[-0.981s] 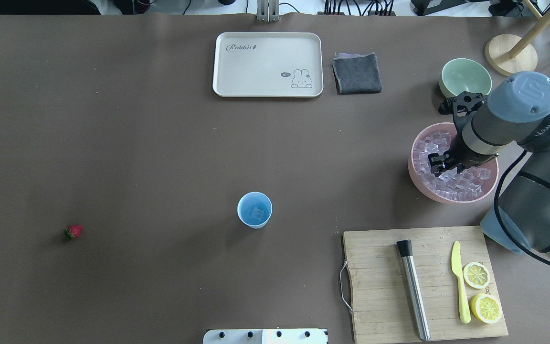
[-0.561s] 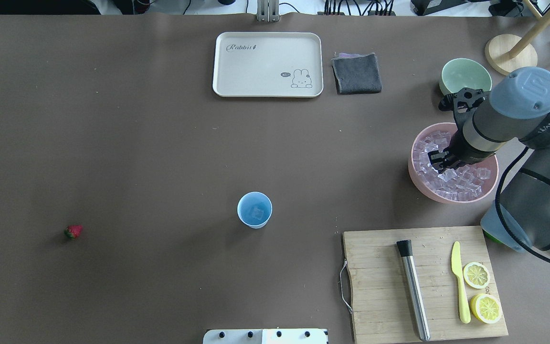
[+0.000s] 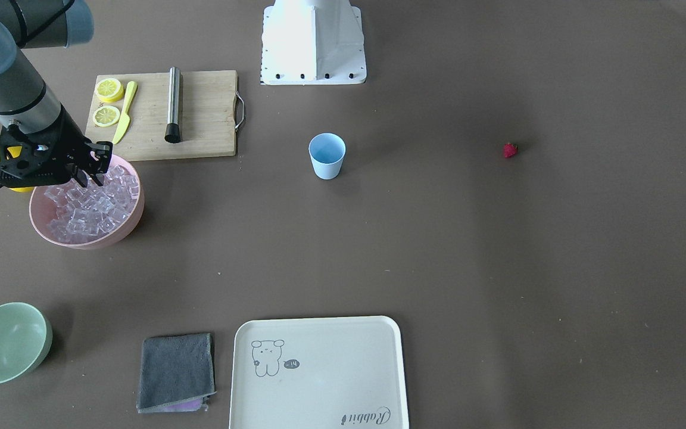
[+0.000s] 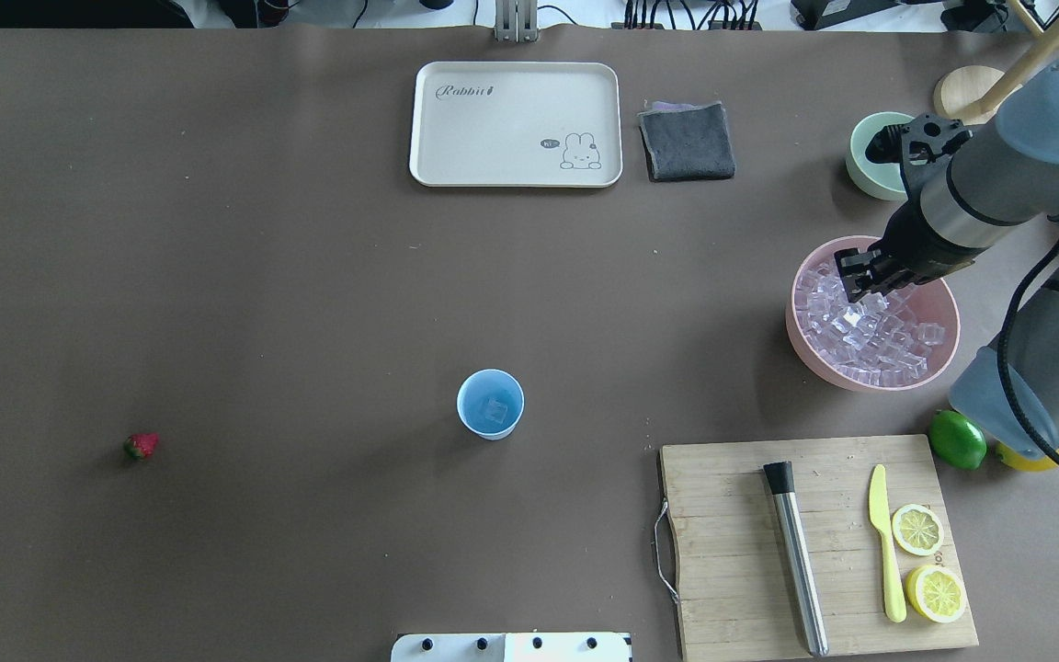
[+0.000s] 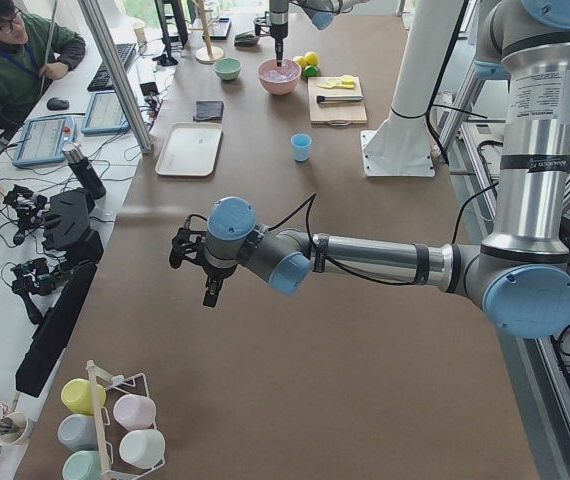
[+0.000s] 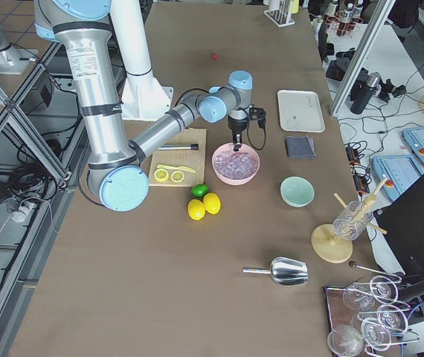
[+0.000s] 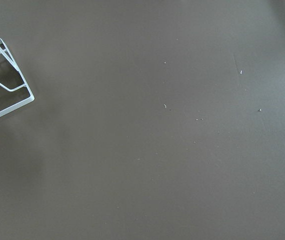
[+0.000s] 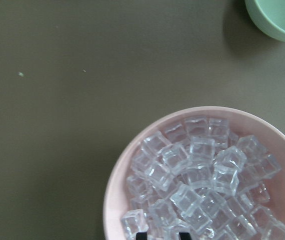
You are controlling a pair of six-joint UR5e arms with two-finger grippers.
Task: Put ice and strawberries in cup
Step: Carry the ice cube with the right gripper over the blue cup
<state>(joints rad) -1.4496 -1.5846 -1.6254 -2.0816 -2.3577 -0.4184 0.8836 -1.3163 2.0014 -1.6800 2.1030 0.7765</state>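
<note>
Setting: robotics laboratory.
Robot pedestal (image 3: pixel 313 42), aluminium framing (image 5: pixel 115 72), seated operator (image 5: pixel 10 70), control tablets (image 5: pixel 40 140), loose cabling (image 5: pixel 25 205).

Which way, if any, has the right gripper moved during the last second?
Yes. In the overhead view the right gripper has shifted from over the pink bowl's middle toward its far rim, nearer the pale green bowl.

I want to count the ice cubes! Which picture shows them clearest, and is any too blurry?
Right wrist view: the ice in the pink bowl is sharp, with bright glints; overhead view: the cubes blend into a pale heap, and the piece inside the cup is a faint smudge; exterior right view: too small to count.
</note>
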